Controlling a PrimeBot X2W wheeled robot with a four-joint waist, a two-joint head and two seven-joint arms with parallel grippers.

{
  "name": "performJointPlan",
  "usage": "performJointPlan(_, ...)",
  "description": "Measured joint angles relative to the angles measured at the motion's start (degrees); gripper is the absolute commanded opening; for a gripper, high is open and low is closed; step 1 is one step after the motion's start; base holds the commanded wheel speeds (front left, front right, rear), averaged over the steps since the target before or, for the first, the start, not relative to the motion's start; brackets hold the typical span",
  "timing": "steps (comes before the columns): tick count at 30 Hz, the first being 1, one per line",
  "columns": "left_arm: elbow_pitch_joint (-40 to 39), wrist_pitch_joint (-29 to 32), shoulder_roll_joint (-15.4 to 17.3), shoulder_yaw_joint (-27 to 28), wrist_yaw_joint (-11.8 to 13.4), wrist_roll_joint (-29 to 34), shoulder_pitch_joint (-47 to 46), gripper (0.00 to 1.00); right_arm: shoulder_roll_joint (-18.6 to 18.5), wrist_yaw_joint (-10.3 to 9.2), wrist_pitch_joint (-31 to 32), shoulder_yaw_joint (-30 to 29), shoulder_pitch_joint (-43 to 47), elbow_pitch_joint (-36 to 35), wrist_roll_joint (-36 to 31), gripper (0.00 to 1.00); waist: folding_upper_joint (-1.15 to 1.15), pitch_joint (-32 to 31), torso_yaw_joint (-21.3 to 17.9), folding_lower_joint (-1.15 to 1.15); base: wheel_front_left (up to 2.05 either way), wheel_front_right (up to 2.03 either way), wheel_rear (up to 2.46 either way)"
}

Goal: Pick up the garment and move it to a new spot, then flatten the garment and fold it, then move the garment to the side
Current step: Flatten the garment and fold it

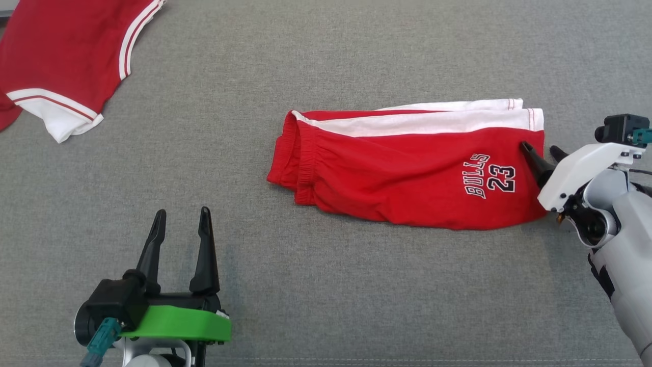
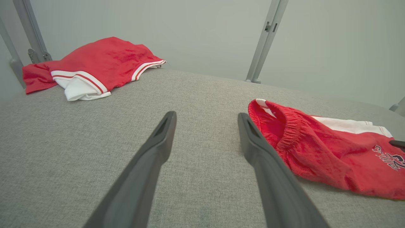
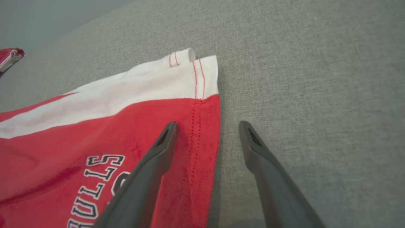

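Note:
The garment point(image 1: 407, 168) is a pair of red shorts with a white side stripe and "BULLS 23" print, lying folded lengthwise on the grey surface, waistband to the left. The shorts point(image 2: 329, 158) lie to the right of my left fingers; their hem point(image 3: 202, 126) runs between my right fingers. My right gripper point(image 1: 541, 150) is open at the hem end, one finger over the red cloth and the other over the bare surface beside it. My left gripper point(image 1: 182, 221) is open at the lower left, apart from the shorts, with nothing between its fingers point(image 2: 158, 142).
A second red garment with white trim point(image 1: 61, 61) lies bunched at the far left corner, seen also as a red heap point(image 2: 95, 66). The grey fabric surface point(image 1: 326, 285) stretches all around. Metal frame posts point(image 2: 265, 41) stand behind its far edge.

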Motion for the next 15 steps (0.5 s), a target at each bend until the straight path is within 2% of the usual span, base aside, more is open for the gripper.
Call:
performJointPlan(4,0.0,0.0,0.0,-0.4,0.0,-0.1,-0.4,1.0,-0.1,0.53,0.9,0.0,-2.4,1.1,0.2,0.99,0.0,0.9,0.6,0.0,0.0,0.0,0.0)
performJointPlan(8,0.1,0.0,0.0,-0.4,0.0,-0.2,-0.8,1.0,-0.1,0.9,1.8,0.4,-3.9,2.3,0.6,0.9,0.0,1.7,1.4,0.0,0.0,0.0,0.0)
performJointPlan(11,0.2,0.0,0.0,-0.1,0.0,-0.2,-1.5,1.0,0.2,1.32,2.4,1.2,-4.9,3.0,0.7,0.7,0.0,2.0,1.9,0.0,0.0,0.0,0.0)
performJointPlan(12,0.2,0.0,0.0,-0.1,0.0,-0.2,-1.6,1.0,0.4,1.54,2.6,1.5,-5.1,3.2,0.7,0.66,0.0,2.0,1.9,0.0,0.0,0.0,0.0)
performJointPlan(13,0.2,0.0,0.0,-0.1,0.0,-0.2,-1.6,1.0,0.5,1.54,2.7,1.7,-5.4,3.4,0.8,0.5,0.0,2.1,2.0,0.0,0.0,0.0,0.0)
performJointPlan(15,0.2,0.0,0.0,-0.1,0.0,-0.6,-1.6,1.0,0.9,1.55,3.1,2.2,-5.8,3.5,1.1,0.42,0.0,2.1,2.0,0.0,0.0,0.0,0.0)
